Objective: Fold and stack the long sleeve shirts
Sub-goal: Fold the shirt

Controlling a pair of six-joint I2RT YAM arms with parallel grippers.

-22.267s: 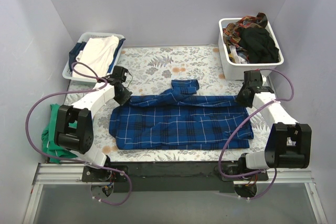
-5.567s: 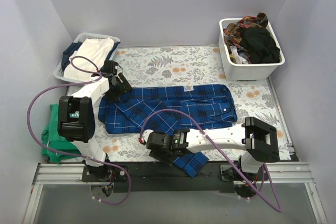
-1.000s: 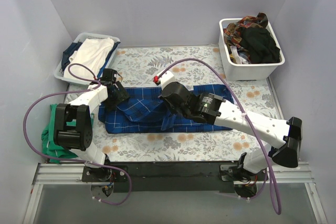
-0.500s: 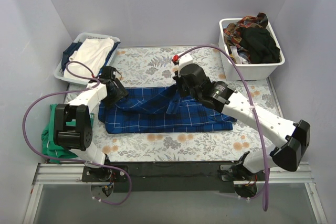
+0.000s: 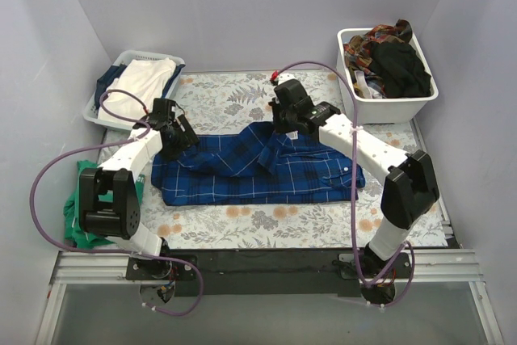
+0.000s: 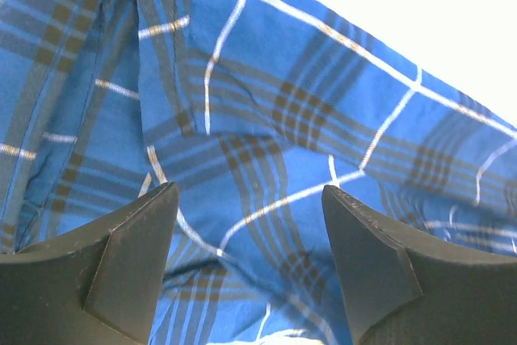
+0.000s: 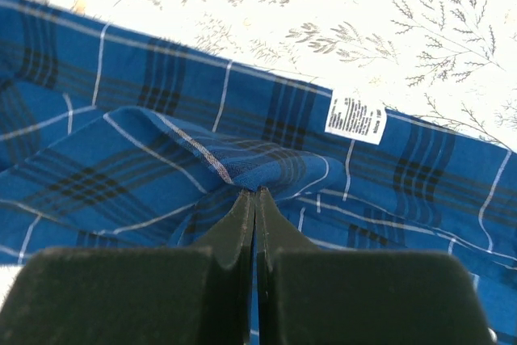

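Cloth of the plaid shirt (image 5: 258,174) on the table (image 5: 242,98) is nipped tight in my right pincer (image 7: 254,193) so I can lay that fold over the body. My left pincer (image 6: 250,191) hangs spread over the left end, probably to anchor it; contact is unclear.

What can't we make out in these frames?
Top view: the right jaws' hold on the plaid shirt is hidden under the wrist; only the right wrist view shows them shut on a fold.
Right wrist view: print on the white label is too small to read.
Top view: the green cloth is partly hidden by the left arm.
Left wrist view: top right is washed out white.
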